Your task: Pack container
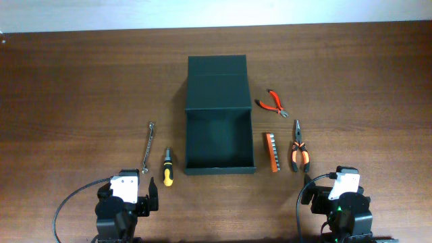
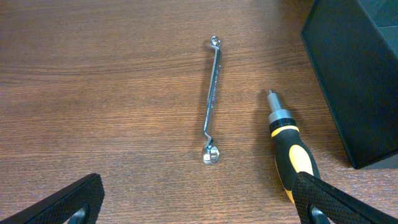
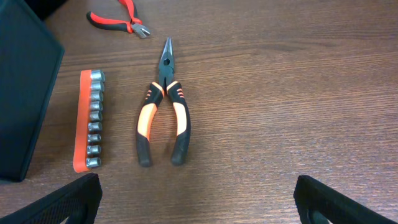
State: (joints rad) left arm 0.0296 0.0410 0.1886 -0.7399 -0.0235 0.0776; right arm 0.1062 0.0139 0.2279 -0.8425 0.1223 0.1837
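Left pincer (image 2: 199,211) and right pincer (image 3: 199,208) gape empty, arms crouched low; bare wooden tabletop (image 1: 81,81) surrounds matte dark green-black rectangular box (image 1: 216,73)

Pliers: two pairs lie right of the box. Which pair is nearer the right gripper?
The long-nose pair with orange-and-black handles; the smaller red-handled pair lies farther away, beyond its tip.

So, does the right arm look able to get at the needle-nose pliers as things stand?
Probably yes: the needle-nose pliers lie flat on bare table just ahead of the open right gripper, apart from the socket rail, nothing between.
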